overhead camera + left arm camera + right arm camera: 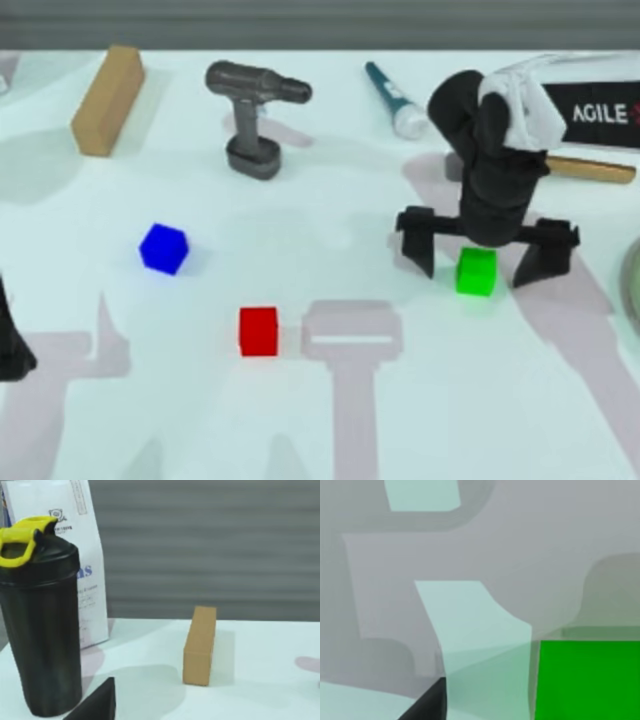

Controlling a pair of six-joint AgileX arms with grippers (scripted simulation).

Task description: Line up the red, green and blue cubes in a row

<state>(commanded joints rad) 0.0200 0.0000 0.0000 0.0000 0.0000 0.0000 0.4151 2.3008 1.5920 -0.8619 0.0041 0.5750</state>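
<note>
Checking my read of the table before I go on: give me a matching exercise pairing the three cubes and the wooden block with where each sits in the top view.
1. red cube
2. green cube
3. blue cube
4. wooden block

A. far left corner
B. between the open right gripper fingers
C. nearest the front, middle
D. left side, mid-table

Pairs: 1-C, 2-B, 3-D, 4-A

The top camera is looking down on the counter (330, 420) from above. The left wrist camera is sitting low, facing level across the counter toward the tan block (200, 645), which the top view is also showing (108, 98). The right wrist camera is hovering very near the green cube (587, 680), shared with the top view (476, 271).
</note>
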